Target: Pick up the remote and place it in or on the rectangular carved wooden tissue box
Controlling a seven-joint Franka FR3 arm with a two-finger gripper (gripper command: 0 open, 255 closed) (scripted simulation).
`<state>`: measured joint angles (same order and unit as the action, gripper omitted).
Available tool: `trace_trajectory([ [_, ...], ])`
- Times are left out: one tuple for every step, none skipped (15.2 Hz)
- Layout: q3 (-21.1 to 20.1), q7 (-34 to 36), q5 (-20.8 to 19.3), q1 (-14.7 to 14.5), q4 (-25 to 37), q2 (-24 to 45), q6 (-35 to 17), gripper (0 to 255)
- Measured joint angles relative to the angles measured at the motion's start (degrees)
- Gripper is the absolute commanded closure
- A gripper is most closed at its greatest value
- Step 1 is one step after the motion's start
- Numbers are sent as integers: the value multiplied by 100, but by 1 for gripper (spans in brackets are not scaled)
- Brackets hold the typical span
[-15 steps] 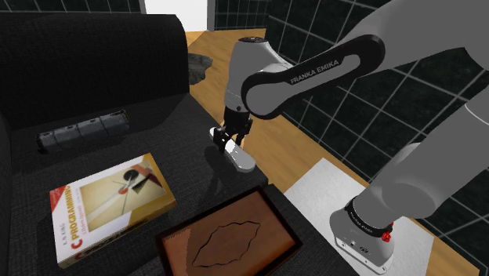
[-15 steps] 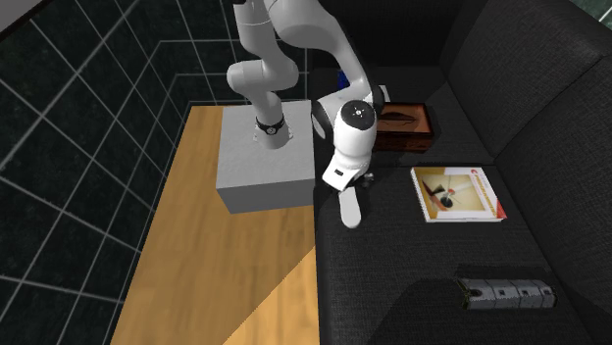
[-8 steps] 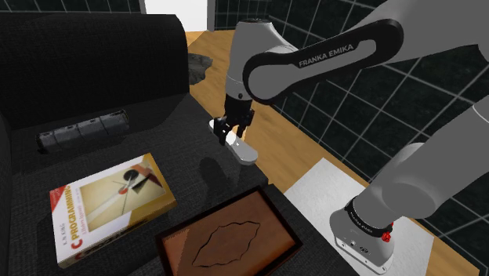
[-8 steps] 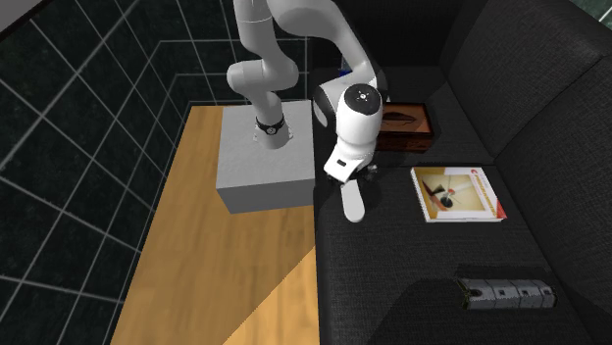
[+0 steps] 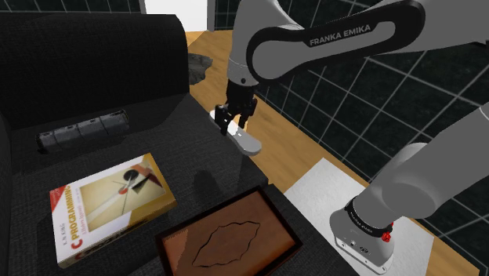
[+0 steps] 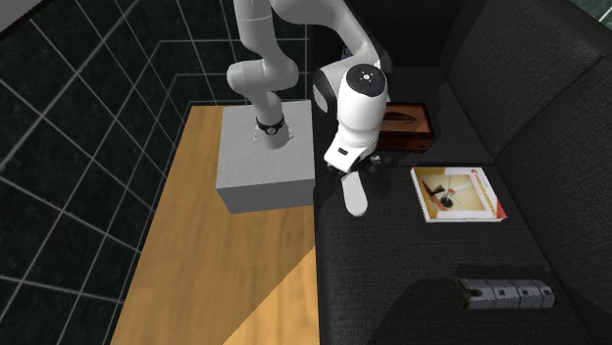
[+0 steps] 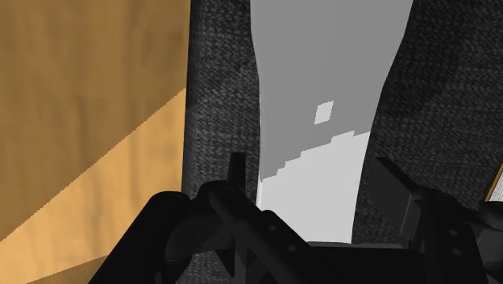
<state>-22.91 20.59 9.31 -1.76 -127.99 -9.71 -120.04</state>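
The remote (image 5: 246, 143) is a pale grey, elongated bar. My gripper (image 5: 233, 125) is shut around its middle and holds it tilted in the air above the front edge of the dark sofa seat (image 5: 196, 168). From the wrist, the remote (image 7: 322, 121) runs away from the hand between my two black fingers (image 7: 234, 184). The tissue box (image 5: 227, 235) is a brown rectangular box with a carved top opening, lying on the seat near the stand, below the gripper in the shoulder view. In the second exterior view, the remote (image 6: 354, 194) hangs under the gripper (image 6: 353, 171), and the tissue box (image 6: 407, 124) lies behind the arm.
A book (image 5: 110, 204) lies flat on the seat beside the tissue box. A grey segmented bar (image 5: 82, 132) rests against the sofa back. The white stand (image 6: 265, 172) sits on the wooden floor (image 6: 226, 265). Dark tiled walls enclose the floor.
The gripper has risen with the remote, lifting it clear of the seat and carrying it up and slightly to the shoulder view's right. Its shadow on the seat has spread.
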Motion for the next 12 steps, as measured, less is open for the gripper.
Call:
trace_trajectory([
  [6,2,6,0,54,-32,84,255],
  [10,8,6,0,123,-52,172,255],
  [18,3,13,1,159,-87,243,255],
  [36,-14,17,9,206,-117,320,255],
  [36,-3,21,6,257,-141,392,255],
  [38,7,14,8,335,-142,471,255],
  [47,5,17,11,393,-167,553,255],
  [60,-1,8,20,478,-166,639,255],
  [66,1,14,19,524,-196,714,255],
  [73,3,12,23,599,-209,801,255],
  [75,12,8,24,667,-210,870,255],
  [80,16,10,25,720,-228,941,255],
])
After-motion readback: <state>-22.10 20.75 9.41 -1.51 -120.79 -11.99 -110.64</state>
